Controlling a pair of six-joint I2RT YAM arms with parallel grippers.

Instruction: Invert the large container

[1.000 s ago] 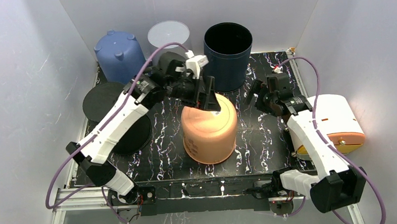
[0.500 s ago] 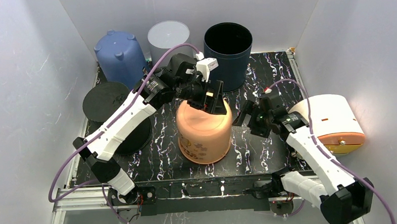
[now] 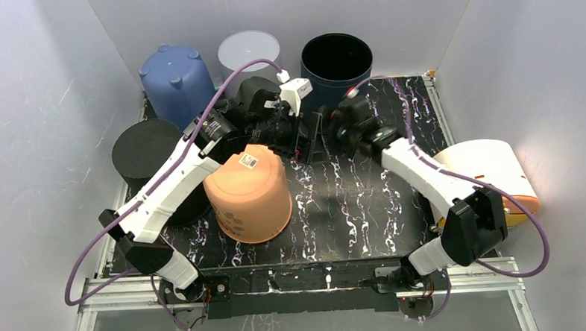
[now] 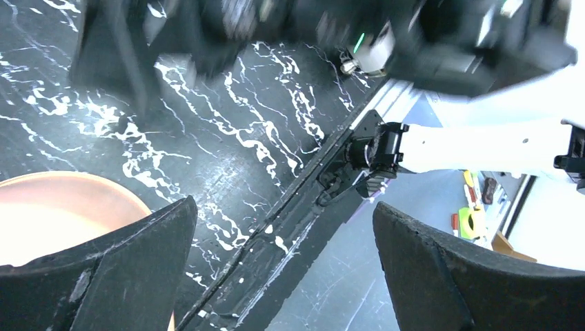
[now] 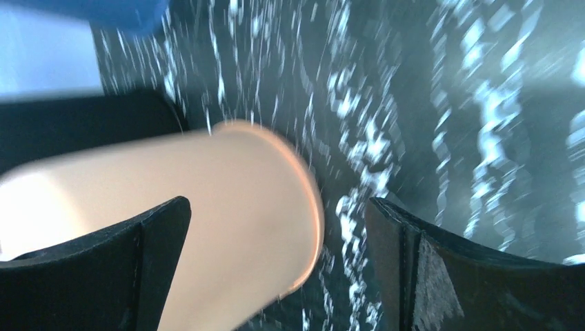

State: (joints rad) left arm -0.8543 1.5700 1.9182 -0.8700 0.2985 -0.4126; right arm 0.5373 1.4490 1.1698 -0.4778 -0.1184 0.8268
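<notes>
The large container [image 3: 248, 193] is peach-orange and sits left of centre on the black marbled mat, upright on its rim, with its closed end and a barcode label turned up. My left gripper [image 3: 309, 139] hangs open just behind and to the right of it, holding nothing. In the left wrist view [image 4: 283, 276] the container [image 4: 62, 214] shows only at the lower left, beside the left finger. My right gripper [image 3: 335, 130] is open next to the left one. The right wrist view [image 5: 276, 269] is blurred and shows the container [image 5: 172, 214] below, apart from the fingers.
Along the back stand a blue container [image 3: 176, 81] turned base up, a translucent white one [image 3: 249, 52] and an open dark navy one [image 3: 336, 66]. A black cylinder [image 3: 144, 149] stands at the left. A white and orange appliance [image 3: 492, 172] sits at the right edge.
The orange container has slid left. The left gripper has come off its top. The right arm has swung from the right side to the back centre.
</notes>
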